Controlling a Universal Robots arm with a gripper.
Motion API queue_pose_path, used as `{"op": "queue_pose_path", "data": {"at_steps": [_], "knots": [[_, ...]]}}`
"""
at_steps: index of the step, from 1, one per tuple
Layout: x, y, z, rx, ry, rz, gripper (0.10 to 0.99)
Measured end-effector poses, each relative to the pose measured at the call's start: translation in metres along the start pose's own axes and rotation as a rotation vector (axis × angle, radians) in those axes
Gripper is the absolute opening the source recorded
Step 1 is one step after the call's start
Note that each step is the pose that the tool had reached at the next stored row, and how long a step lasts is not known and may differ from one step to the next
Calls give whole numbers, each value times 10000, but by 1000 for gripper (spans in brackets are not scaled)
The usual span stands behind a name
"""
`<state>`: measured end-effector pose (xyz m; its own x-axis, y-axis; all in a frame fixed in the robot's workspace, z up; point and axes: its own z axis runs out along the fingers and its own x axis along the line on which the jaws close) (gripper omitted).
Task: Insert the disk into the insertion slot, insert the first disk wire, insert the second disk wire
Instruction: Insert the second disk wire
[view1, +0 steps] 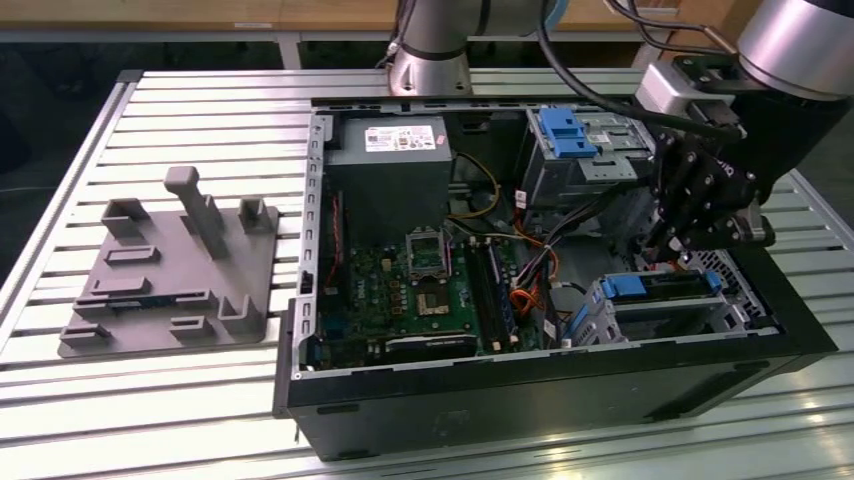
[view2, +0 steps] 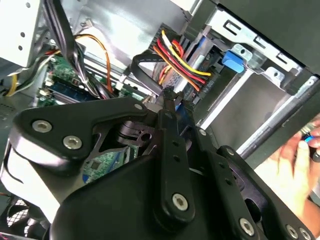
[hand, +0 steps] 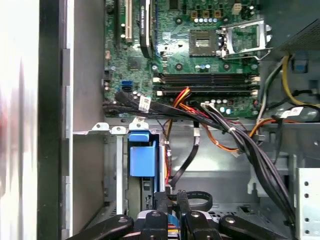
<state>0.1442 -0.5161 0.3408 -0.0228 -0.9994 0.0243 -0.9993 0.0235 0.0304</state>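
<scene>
Black and angular, the end effector (view1: 667, 262) hangs inside the open computer case (view1: 534, 400), just above the rear edge of the disk (view1: 661, 287). In the second wrist view its fingers (view2: 170, 100) are drawn close together around a small black connector (view2: 171, 93); a looped black cable (view2: 142, 75) and a red-and-yellow wire bundle (view2: 177, 57) lie near. The disk sits seated in the insertion slot (view1: 674, 315) of perforated silver metal, its blue carrier tab (hand: 139, 154) showing in the first wrist view. Beyond lies the green motherboard (view1: 407, 290). The case rests on a slatted table (view1: 174, 400), beside a grey fixture (view1: 167, 270).
</scene>
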Motion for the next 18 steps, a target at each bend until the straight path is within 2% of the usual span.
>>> {"op": "queue_pose_path", "data": {"at_steps": [2, 7, 18], "knots": [[37, -1, 1, -3, -141, -4, 196], [124, -3, 2, -7, -341, -10, 196], [136, -4, 3, -7, -355, -35, 196]]}}
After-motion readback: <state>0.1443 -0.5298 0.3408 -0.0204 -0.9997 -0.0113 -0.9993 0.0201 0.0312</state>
